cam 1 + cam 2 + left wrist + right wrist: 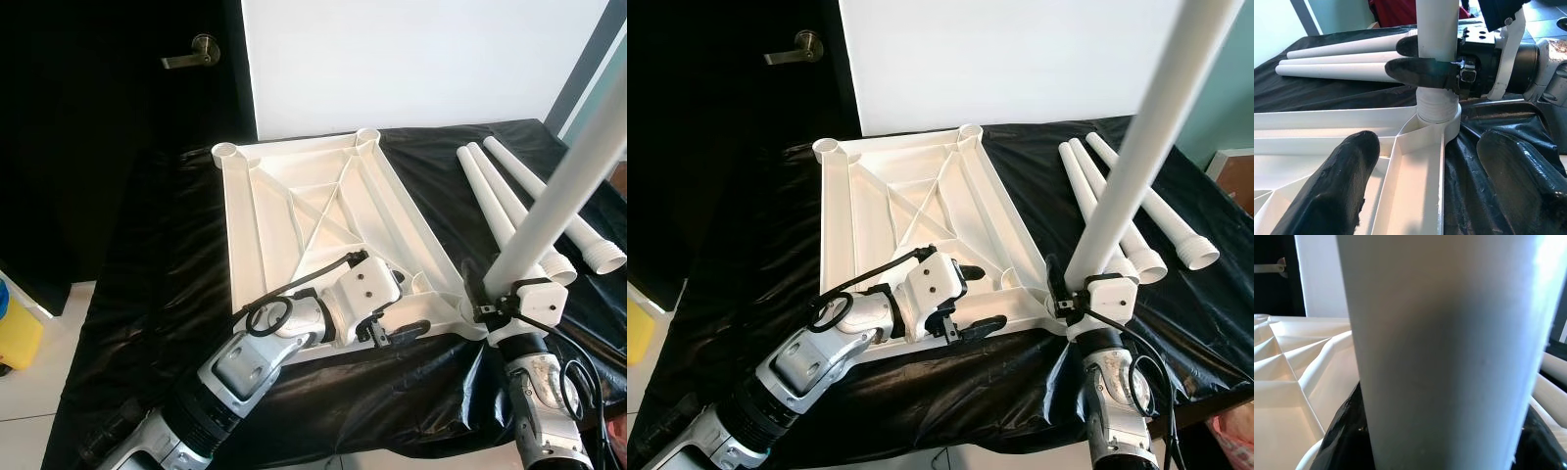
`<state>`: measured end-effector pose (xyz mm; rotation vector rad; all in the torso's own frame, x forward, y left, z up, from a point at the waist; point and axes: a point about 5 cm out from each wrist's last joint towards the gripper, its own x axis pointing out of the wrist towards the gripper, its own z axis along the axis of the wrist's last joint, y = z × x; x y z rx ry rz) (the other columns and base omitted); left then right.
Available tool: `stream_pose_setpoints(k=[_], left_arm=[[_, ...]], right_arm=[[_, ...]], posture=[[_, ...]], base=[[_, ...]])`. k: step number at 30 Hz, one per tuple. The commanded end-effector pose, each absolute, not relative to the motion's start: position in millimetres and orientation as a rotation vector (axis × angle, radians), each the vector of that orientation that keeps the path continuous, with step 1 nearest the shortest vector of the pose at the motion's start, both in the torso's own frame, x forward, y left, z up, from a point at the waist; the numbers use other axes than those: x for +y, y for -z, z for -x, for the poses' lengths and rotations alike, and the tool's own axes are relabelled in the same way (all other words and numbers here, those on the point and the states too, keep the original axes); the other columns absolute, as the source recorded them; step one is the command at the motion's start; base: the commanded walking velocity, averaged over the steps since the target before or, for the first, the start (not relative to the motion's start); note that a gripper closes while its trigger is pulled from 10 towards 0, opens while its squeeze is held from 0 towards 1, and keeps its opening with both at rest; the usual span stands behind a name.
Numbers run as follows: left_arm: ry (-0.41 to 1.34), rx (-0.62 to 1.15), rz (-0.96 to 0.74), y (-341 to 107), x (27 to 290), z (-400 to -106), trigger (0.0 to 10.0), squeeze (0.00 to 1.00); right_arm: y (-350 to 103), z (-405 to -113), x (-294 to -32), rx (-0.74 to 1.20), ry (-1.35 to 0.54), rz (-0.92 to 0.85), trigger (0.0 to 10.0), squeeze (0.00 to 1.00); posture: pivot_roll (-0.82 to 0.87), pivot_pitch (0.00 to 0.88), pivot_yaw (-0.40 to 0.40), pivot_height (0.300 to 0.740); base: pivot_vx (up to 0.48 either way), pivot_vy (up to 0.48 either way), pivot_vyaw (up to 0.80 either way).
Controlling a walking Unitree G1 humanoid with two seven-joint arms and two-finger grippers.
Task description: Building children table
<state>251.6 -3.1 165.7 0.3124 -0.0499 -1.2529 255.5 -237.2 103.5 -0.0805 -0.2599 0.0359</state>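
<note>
Right pincer (1070,292) is clamped around the foot of a white leg (1136,157), fingers closed on the tube just above its ribbed end, and that end sits in the near right corner socket (1439,120) of the upside-down white tabletop (313,196). The leg's long axis rises up and away from the socket, leaning a little off square, so seating it looks to turn on bringing the tube upright over the hole. The right arm comes up from below the bench edge, wrist almost under the socket. Left pincer (392,328) hovers spread wide above the tabletop's near rim just beside that corner, holding nothing. Three spare legs (519,196) lie side by side on the black cloth (147,284) covering the bench, well right of the tabletop
</note>
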Motion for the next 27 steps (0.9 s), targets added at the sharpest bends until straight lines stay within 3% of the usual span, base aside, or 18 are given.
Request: stream_pose_setpoints(k=[1,16,21,27], left_arm=[[1.300,-0.056,-0.331,-169.4,-3.0,-249.7,10.0,0.00],[1.298,-0.058,-0.332,-169.7,-2.7,-249.9,10.0,0.00],[1.286,-0.063,-0.329,-170.7,-2.6,-250.4,10.0,0.00],[1.283,-0.063,-0.326,-170.6,-2.6,-250.1,10.0,0.00]], right_arm=[[-70.8,-247.9,-241.6,-0.083,0.003,-0.010,10.0,0.00],[-67.8,-251.0,-241.6,-0.046,-0.005,0.012,10.0,0.00],[-63.8,-262.1,-236.9,0.085,-0.011,0.048,10.0,0.00],[-64.3,-262.9,-235.3,0.094,-0.003,0.042,10.0,0.00]], posture=[[-0.02,0.023,0.026,0.740],[-0.02,0.023,0.023,0.740],[-0.02,0.026,0.011,0.740],[-0.02,0.029,0.011,0.740]], base=[[0.000,0.000,0.00],[0.000,0.000,0.00],[0.000,0.000,0.00],[0.000,0.000,0.00]])
